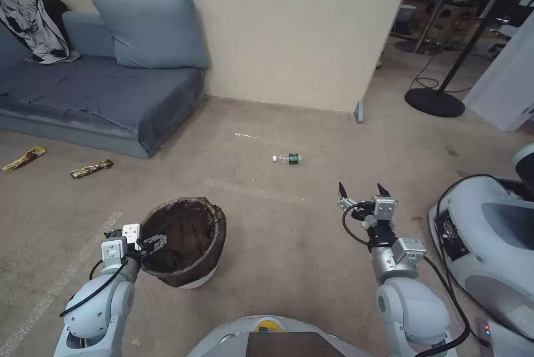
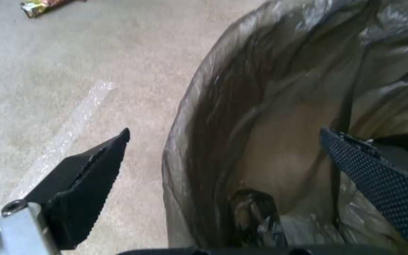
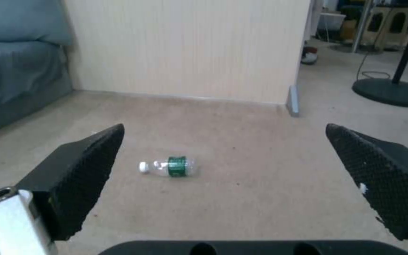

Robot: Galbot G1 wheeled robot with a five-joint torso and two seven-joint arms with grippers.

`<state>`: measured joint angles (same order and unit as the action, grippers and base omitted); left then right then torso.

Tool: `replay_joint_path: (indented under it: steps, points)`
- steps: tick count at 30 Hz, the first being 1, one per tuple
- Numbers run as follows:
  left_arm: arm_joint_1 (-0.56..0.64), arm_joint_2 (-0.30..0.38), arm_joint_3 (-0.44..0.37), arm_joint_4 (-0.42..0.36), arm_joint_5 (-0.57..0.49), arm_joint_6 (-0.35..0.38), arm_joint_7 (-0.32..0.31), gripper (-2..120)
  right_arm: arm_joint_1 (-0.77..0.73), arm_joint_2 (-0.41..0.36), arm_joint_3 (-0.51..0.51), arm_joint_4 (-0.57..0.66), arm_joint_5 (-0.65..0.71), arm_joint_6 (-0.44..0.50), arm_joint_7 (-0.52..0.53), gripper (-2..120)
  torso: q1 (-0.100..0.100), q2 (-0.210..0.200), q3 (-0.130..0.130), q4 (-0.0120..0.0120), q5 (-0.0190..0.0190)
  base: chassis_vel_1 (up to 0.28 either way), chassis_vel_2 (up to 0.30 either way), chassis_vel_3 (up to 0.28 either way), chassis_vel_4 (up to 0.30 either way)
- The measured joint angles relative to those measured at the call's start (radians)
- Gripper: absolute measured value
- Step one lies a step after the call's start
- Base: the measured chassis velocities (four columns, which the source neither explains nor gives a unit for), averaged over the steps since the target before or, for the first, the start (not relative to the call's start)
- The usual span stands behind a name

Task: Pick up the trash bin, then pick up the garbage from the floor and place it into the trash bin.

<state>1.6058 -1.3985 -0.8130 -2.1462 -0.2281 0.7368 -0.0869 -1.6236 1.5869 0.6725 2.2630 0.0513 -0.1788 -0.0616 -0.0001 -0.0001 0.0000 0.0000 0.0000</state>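
Left gripper (image 1: 151, 244) straddles the trash bin (image 1: 186, 246) rim, fingers open, one inside. Bare carpet (image 1: 289, 234) runs ahead to the bottle (image 1: 289, 158); right gripper (image 1: 361, 190) points there, fingers wide apart.

The trash bin (image 1: 186, 243), white with a dark bag folded over its rim, stands tilted on the beige carpet (image 1: 278, 234) at lower left, and the left gripper (image 1: 152, 243) sits at its near-left rim, its fingers too small and dark against the bag to read. The right gripper (image 1: 361, 189) hovers above the carpet at centre right with its two black fingers spread apart, pointing toward the clear green-labelled bottle (image 1: 288, 158) lying on its side farther ahead. Two yellow snack wrappers (image 1: 24, 158) (image 1: 91, 168) lie on the floor at far left, in front of the blue-grey sofa (image 1: 105, 90)
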Motion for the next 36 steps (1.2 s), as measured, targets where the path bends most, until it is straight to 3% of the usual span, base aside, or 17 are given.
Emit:
replay_joint_path:
  steps: [23, 26, 29, 36]
  points:
    - [-0.01, 0.018, -0.005, 0.08, -0.015, -0.002, 0.003, 97, 0.002, 0.014, -0.041, 0.0, -0.02, -0.006, 0.009, 100, 0.0, 0.0, 0.0, 0.0, 0.0, 0.0, 0.0, 0.0, 0.0]
    - [-0.013, 0.019, -0.003, 0.087, -0.016, -0.002, 0.003, 91, 0.003, 0.015, -0.046, 0.0, -0.023, -0.006, 0.009, 100, 0.0, 0.0, 0.0, 0.0, 0.0002, 0.0, 0.0, 0.0, 0.0]
    - [-0.017, 0.021, -0.001, 0.103, -0.017, -0.002, 0.002, 75, 0.004, 0.015, -0.049, -0.001, -0.024, -0.007, 0.009, 100, 0.0, 0.0, 0.0, 0.0, 0.0001, 0.0, 0.0, 0.0, 0.0]
    - [-0.023, 0.023, 0.002, 0.115, -0.018, -0.005, 0.003, 52, 0.005, 0.016, -0.049, -0.003, -0.025, -0.008, 0.009, 100, 0.0, 0.0, 0.0, 0.0002, 0.0007, 0.0, 0.0, 0.0, 0.0]
